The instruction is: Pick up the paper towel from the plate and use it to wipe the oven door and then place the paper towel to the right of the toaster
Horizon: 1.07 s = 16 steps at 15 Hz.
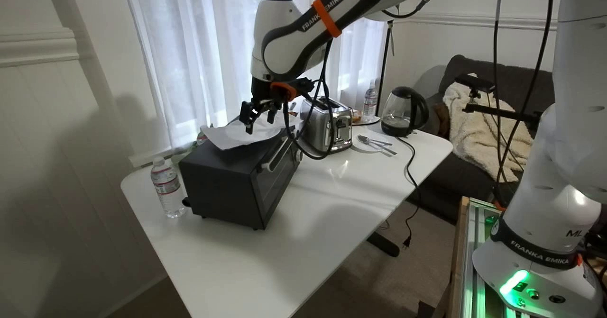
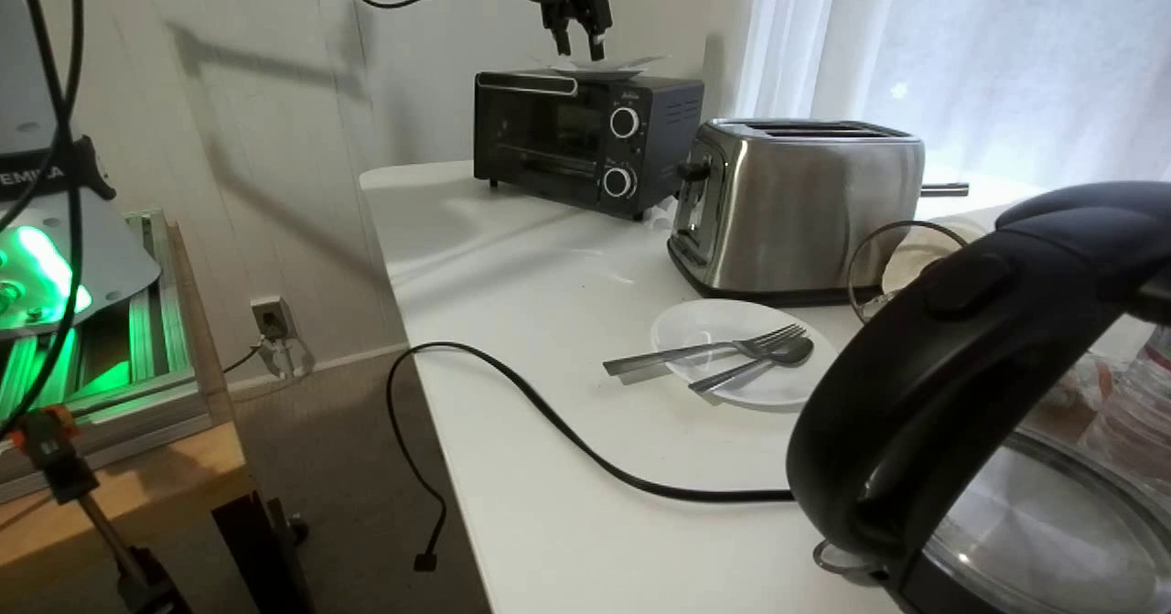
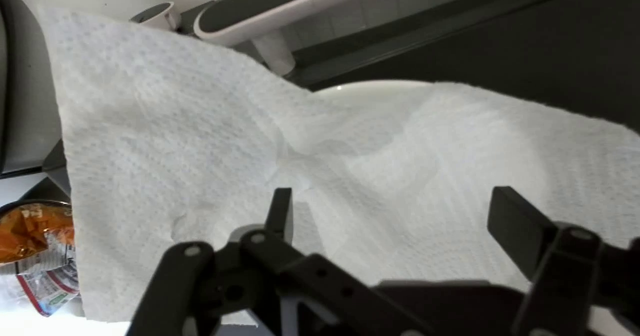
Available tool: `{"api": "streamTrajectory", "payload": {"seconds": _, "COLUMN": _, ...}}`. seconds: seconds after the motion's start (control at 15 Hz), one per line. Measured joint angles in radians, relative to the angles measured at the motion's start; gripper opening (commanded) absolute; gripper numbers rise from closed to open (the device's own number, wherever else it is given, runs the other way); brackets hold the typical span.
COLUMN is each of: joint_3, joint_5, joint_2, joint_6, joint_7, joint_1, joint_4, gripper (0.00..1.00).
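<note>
Where the wrist view looks down: crumpled white paper towel (image 3: pixel 320 160) on a round pale plate (image 3: pixel 370 89), rim peeking out, atop the black boxy oven (image 1: pixel 230 183).
Black two-fingered claw (image 3: pixel 392 211): fingers parted wide above the oven and towel.
Clear plastic bottle (image 1: pixel 167 187): just beside the oven, in an exterior view alone.
Shiny silver toaster (image 2: pixel 814 211): near the oven.
Black-handled kettle (image 2: pixel 942 367): well apart from the oven, hiding some white counter (image 2: pixel 549 321) in an exterior view.
</note>
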Motion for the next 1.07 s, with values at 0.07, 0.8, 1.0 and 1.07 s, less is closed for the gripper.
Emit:
{"api": "streamTrajectory", "payload": {"seconds": 0.07, "joint_3": -0.006, "joint_5": -0.004, "joint_2": 0.012, "joint_6": 0.0, "joint_7": 0.008, "joint_1": 0.006, "joint_4": 0.013, "gripper": 1.0}}
{"api": "streamTrajectory", "payload": {"seconds": 0.8, "joint_3": -0.045, "joint_5": -0.035, "joint_2": 0.083, "joint_6": 0.0, "joint_7": 0.067, "joint_1": 0.053, "joint_4": 0.078, "gripper": 0.58}}
{"api": "streamTrajectory", "payload": {"seconds": 1.0, "joint_3": -0.05, "joint_5": -0.037, "joint_2": 0.084, "joint_6": -0.001, "joint_7": 0.068, "joint_1": 0.06, "joint_4": 0.086, "gripper": 0.27}}
{"api": "streamTrajectory", "payload": {"seconds": 1.07, "joint_3": -0.051, "joint_5": -0.038, "joint_2": 0.084, "joint_6": -0.001, "joint_7": 0.069, "joint_1": 0.062, "joint_4": 0.089, "gripper": 0.19}}
